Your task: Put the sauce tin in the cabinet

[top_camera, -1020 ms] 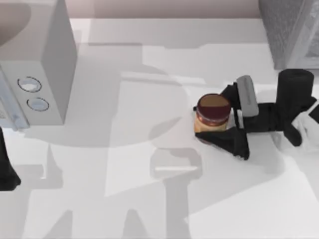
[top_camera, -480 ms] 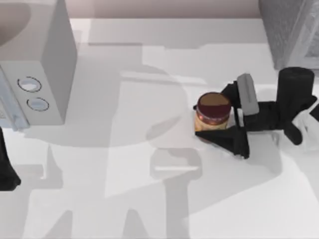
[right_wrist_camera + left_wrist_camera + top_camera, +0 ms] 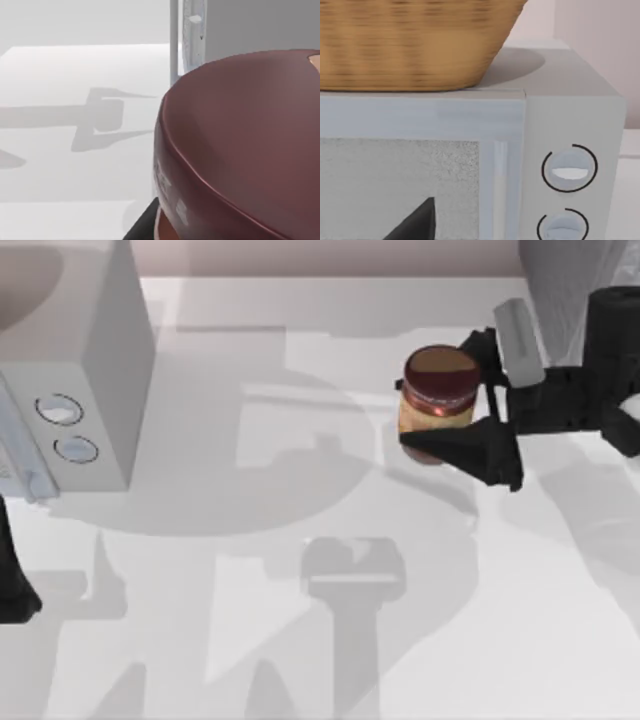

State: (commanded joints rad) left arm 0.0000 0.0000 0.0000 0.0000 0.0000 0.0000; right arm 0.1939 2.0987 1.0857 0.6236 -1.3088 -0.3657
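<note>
Your right gripper (image 3: 478, 400) sits toward the table's (image 3: 300, 640) far right, its jaws closed on the tin (image 3: 437, 400); one finger (image 3: 470, 448) crosses the tin's near side and the other lies behind it, so the tin is pinched between them and stands upright, maroon top up, orange label showing below the rim; a soft shadow on the white surface lies below and to the left of the tin, apart from it, so it looks raised off the table, though you cannot be sure from above; in the right wrist view the tin's top (image 3: 250, 135) looms very close, with the pale box's edge (image 3: 192, 30) beyond it. The cabinet (image 3: 560, 280) is at the far right corner, just beyond the gripper, and the tin is near it but outside it. The pale box with two dials (image 3: 70, 390) stands at the far left; in the left wrist view a woven basket (image 3: 415, 45) rests on top of it. Your left arm (image 3: 12, 575) is parked at the left edge; I cannot tell how its fingers stand.
</note>
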